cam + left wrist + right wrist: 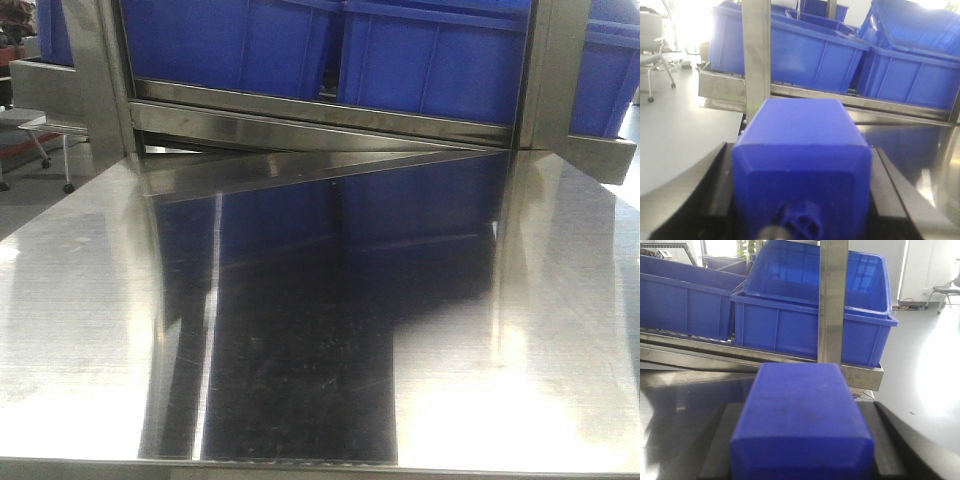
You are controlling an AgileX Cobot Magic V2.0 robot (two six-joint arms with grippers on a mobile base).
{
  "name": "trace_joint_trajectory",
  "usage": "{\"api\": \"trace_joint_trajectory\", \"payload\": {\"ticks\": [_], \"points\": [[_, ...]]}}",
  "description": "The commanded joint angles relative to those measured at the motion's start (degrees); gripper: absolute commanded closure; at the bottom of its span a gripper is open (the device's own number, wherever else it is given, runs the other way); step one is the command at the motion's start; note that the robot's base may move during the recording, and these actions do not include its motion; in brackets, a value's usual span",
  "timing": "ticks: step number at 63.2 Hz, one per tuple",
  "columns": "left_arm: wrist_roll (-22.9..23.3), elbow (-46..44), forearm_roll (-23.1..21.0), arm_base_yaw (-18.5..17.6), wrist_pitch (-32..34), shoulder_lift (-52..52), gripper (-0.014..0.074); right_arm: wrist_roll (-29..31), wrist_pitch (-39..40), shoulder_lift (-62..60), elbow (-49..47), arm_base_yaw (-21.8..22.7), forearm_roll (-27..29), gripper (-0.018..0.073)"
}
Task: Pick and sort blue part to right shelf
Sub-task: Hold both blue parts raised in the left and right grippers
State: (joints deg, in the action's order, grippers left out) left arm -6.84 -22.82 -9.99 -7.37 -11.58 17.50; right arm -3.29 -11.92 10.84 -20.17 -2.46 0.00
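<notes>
In the left wrist view a blue block-shaped part (802, 165) with a round stub on its near face fills the space between my left gripper's (802, 150) black fingers (715, 190), which press on both of its sides. In the right wrist view a second blue block part (802, 415) sits the same way between my right gripper's (802, 405) black fingers (890, 440). Both grippers are held above the steel table, facing the shelf. Neither gripper nor part shows in the front view.
A reflective steel table (80, 300) runs up to a steel shelf rack holding large blue bins (430, 60). Upright shelf posts stand ahead of each gripper (757, 55) (832, 300). The bins also show in both wrist views (805, 55) (810, 325). Chairs stand on the floor at the sides (650, 50).
</notes>
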Motion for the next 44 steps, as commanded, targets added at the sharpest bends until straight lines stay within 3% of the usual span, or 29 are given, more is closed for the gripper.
{"api": "trace_joint_trajectory", "payload": {"ticks": [1,44], "points": [[-0.1,-1.73,-0.39,0.08,4.74,0.35,0.023,0.7,5.42,0.54,-1.68,0.18,-0.82,0.0147],[-0.1,-1.73,-0.39,0.08,4.74,0.35,0.023,0.7,5.42,0.54,-1.68,0.18,-0.82,0.0147]]}}
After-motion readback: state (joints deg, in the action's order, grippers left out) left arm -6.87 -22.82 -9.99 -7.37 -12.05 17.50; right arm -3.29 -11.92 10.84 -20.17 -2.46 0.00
